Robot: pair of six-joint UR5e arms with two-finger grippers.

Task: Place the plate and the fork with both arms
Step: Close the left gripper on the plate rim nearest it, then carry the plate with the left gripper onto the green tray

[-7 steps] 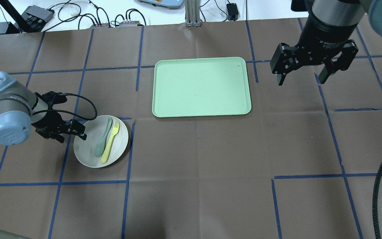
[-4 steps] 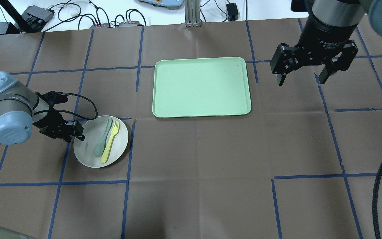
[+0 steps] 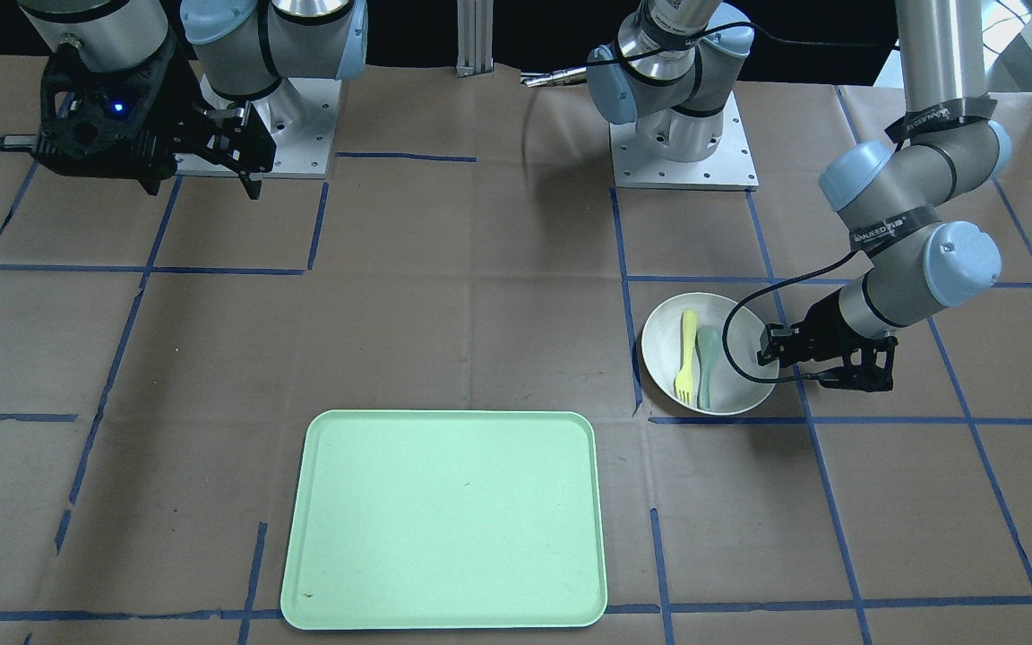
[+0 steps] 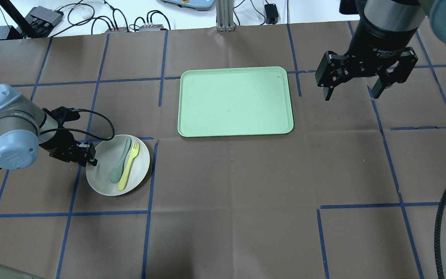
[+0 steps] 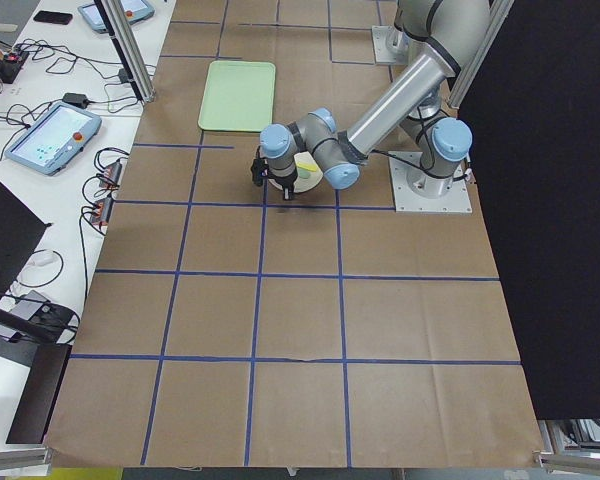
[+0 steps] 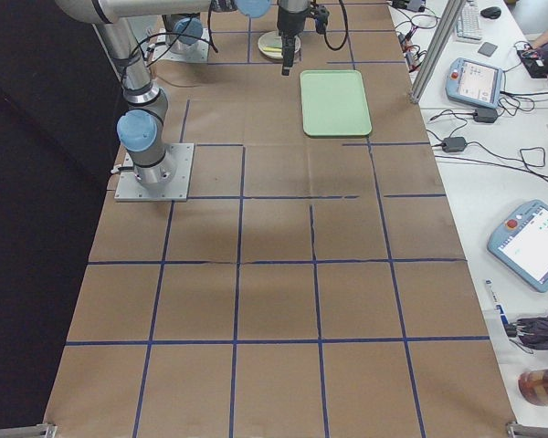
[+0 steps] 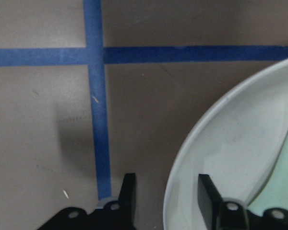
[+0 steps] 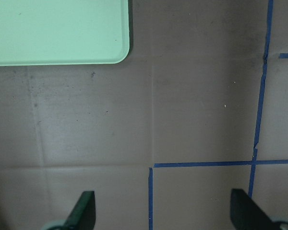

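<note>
Left claw (image 4: 91,157) is low at the plate's (image 4: 103,182) left edge, on my left side of the table (image 4: 227,174). It's part open and astride the rim. In the wrist view, one finger (image 7: 128,191) sits outside over the brown paper and the other (image 7: 206,196) is inside over the plate floor. The rim runs between them with a gap on each side, so nothing is gripped. I can't tell whether the fingertips touch the table.

The plate sits flat on the paper, inside a square of blue tape lines. It's well apart from the green tray (image 4: 234,101), which lies toward the far middle of the table.

The fork (image 4: 129,166) lies on the plate, right of centre, with its tines pointing away from me and its handle toward me. A grey-green spoon (image 4: 119,162) lies just beside it on the left, roughly parallel, bowl end toward me. The two look to be touching along the lower handles, though I can't be sure. Neither is under my left fingers; the spoon is the one nearer to them.

Right claw (image 4: 350,94) is spread wide and holds nothing. It hangs high above bare paper, beyond the tray's right end. Its wrist view shows only the tray's corner, the paper and tape lines between the fingers (image 8: 84,208).
</note>
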